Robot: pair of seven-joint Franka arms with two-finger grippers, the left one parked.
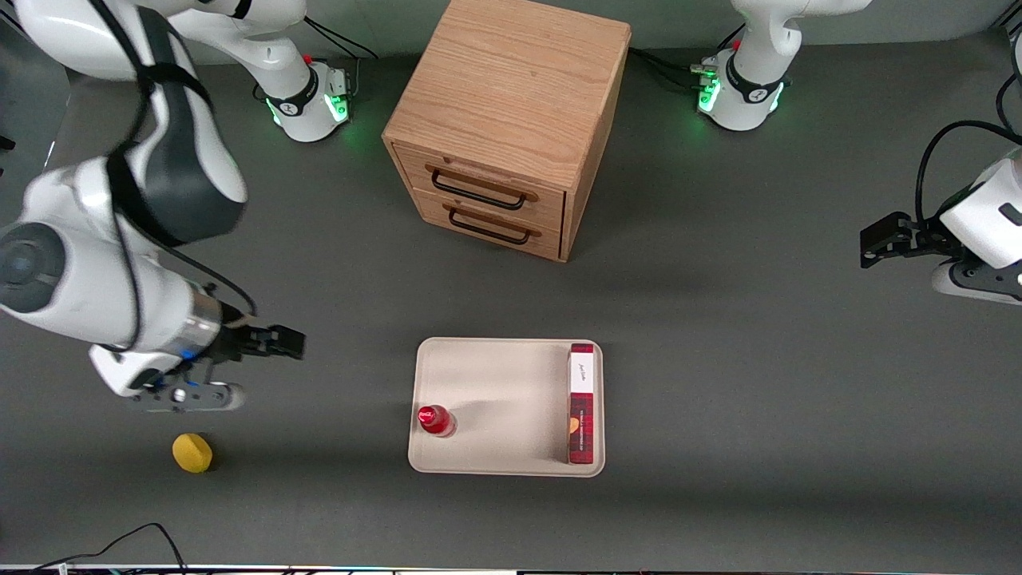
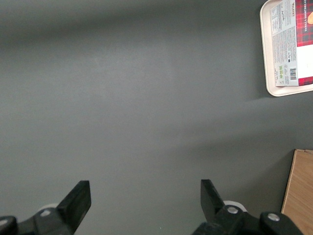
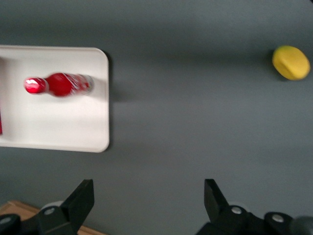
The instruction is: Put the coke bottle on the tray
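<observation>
- Dark grey bench (image 1: pixel 718 383) carries everything.
- Wooden two-drawer cabinet (image 1: pixel 511 120) stands farther from the front camera than the tray, well apart.
- Large flat cream-beige rectangular tray (image 1: pixel 503 383) has a long red plaid box (image 1: pixel 581 403) lying along its edge toward the parked arm.
- Right arm's hand (image 1: pixel 291 342) hangs over bare bench toward the working arm's end, fingers (image 3: pixel 80 198) spread wide, empty.
- Yellow rounded lump (image 1: pixel 192 452) sits nearer the camera than the hand.
- Small red coke bottle with red cap (image 1: pixel 435 420) stands upright on the tray, long axis vertical, near the rim toward the working arm.
</observation>
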